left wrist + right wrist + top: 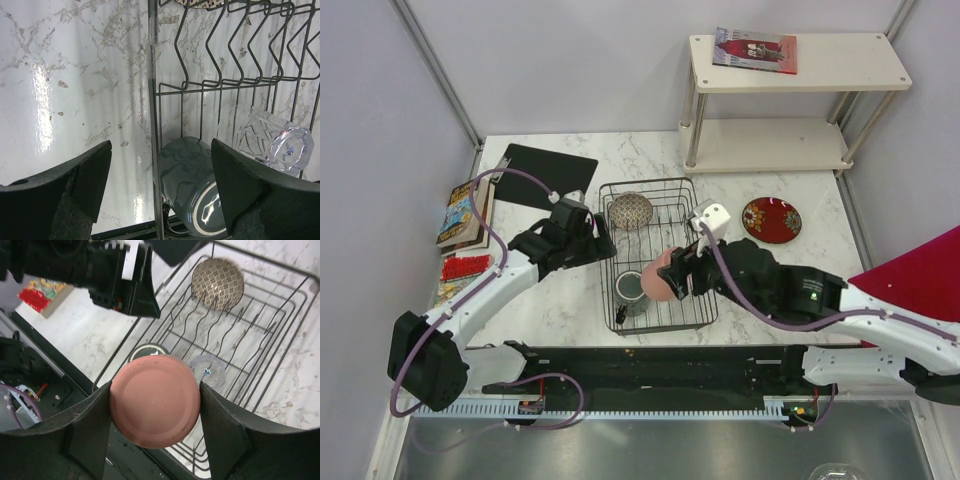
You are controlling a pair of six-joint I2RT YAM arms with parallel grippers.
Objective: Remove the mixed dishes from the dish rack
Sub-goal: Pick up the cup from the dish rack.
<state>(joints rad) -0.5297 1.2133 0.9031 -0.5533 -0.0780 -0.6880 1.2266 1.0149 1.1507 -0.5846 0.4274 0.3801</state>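
Right gripper (152,410) was clamped on the pink cup (155,400), one finger on each side, jaws only as wide as the cup. The cup hung above the near half of the dish rack (670,215), clear of the wires, with one flat round end facing the wrist camera.

Left gripper (160,170) was wide open and empty. It hovered over the rack's left edge, with one finger outside the rack and one inside.

In the rack:
- Grey mug (192,185) sat in the near-left corner. It looked tipped in the left wrist view.
- Clear glass (270,142) stood upside down just beside the mug, toward the rack's middle.
- Speckled bowl (631,211) was at the far-left end.

Outside the rack:
- Red plate (771,219) lay flat on the table (580,300), right of the rack's far-right corner and apart from it.
- Black mat (545,175) lay beyond the rack's far-left corner.
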